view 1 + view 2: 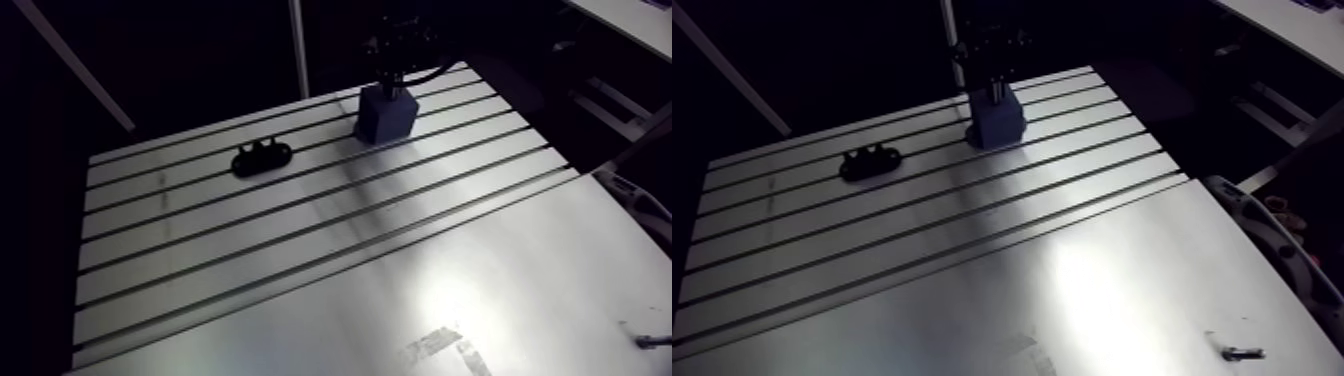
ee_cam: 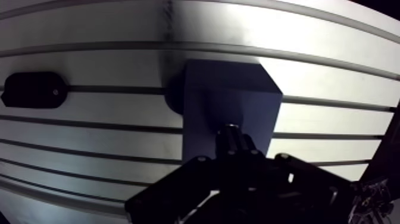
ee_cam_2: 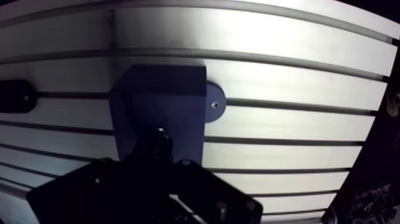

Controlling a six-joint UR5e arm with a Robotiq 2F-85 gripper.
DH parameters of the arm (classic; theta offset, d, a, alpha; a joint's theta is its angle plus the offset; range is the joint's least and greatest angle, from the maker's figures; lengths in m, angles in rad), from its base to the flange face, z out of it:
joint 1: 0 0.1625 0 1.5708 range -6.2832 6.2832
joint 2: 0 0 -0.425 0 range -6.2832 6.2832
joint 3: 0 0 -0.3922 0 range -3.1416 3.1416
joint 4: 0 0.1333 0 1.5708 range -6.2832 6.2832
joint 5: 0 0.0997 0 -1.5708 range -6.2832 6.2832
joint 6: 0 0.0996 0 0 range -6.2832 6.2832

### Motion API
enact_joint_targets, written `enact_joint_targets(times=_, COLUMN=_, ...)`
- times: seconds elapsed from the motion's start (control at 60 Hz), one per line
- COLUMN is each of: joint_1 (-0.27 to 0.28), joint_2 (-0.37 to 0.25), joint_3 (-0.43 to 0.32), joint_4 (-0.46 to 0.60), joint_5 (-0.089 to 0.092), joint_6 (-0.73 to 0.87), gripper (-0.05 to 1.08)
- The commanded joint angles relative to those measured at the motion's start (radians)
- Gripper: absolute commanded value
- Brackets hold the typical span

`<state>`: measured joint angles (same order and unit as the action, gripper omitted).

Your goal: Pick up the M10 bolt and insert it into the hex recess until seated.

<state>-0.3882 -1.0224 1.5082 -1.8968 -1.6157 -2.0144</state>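
You have a black lobed fixture (image 1: 262,158) lying on the slotted table (image 1: 200,232), well apart from a small loose screw (image 1: 1242,353) on the smooth plate (image 1: 1122,290).

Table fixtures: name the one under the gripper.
The blue block, directly below the gripper. It stands tall, while the low black fixture lies flat, well apart from it.

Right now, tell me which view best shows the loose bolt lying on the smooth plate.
The arm view's right eye: the bolt lies whole on the smooth plate, far from the blue block. The left eye clips it at the frame edge. The wrist views, aimed at the block, miss it.
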Motion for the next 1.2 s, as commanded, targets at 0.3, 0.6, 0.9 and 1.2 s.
enact_joint_targets(times=0.3, joint_1=0.002, joint_2=0.0, joint_3=-0.003, joint_4=0.0, joint_5=0.001, joint_6=-0.001, gripper=1.04)
enact_joint_targets(times=0.6, joint_1=0.0, joint_2=0.0, joint_3=-0.004, joint_4=0.0, joint_5=0.0, joint_6=-0.002, gripper=1.04)
enact_joint_targets(times=0.9, joint_1=-0.002, joint_2=0.0, joint_3=-0.01, joint_4=0.0, joint_5=0.002, joint_6=-0.002, gripper=1.04)
enact_joint_targets(times=1.2, joint_1=0.007, joint_2=-0.006, joint_3=-0.018, joint_4=0.023, joint_5=0.0, joint_6=-0.012, gripper=0.03)
